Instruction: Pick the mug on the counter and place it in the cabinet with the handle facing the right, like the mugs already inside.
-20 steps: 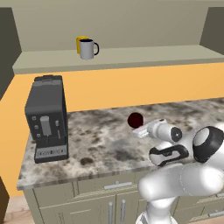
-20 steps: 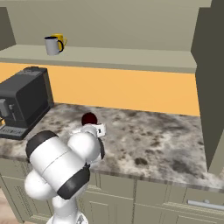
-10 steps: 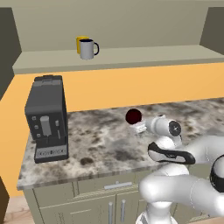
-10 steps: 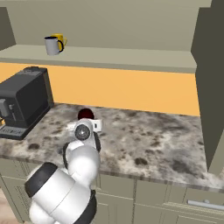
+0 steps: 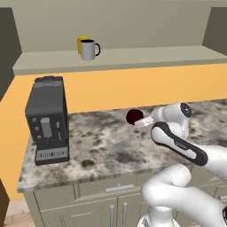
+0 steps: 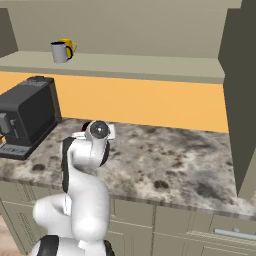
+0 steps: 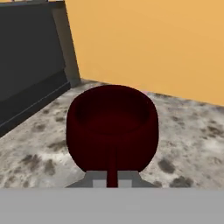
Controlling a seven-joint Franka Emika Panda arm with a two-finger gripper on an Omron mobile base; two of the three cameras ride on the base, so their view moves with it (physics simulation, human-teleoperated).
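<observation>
The dark red mug (image 7: pixel 112 127) hangs upright close over the counter (image 5: pixel 102 144), its small handle (image 7: pixel 112 168) turned toward the hand. My gripper (image 7: pixel 112 183) is shut on that handle. In the left base view the mug (image 5: pixel 134 116) sits near the orange back wall, with the gripper (image 5: pixel 144 121) just to its right. Up in the cabinet (image 5: pixel 146 56), a grey mug (image 5: pixel 88 49) and a yellow mug (image 5: pixel 82 42) stand on the ledge at the left, the grey one's black handle pointing right.
A black coffee machine (image 5: pixel 48 119) stands on the counter's left end, left of the mug, and also appears in the hand view (image 7: pixel 26 65). The cabinet ledge (image 6: pixel 150 66) runs long and bare to the right of the two mugs. A dark side wall (image 6: pixel 240 100) closes the right end.
The arm's elbow has swung down and forward while the hand stayed at the mug. The mug has crept slightly upward; the grip on its handle is unchanged.
</observation>
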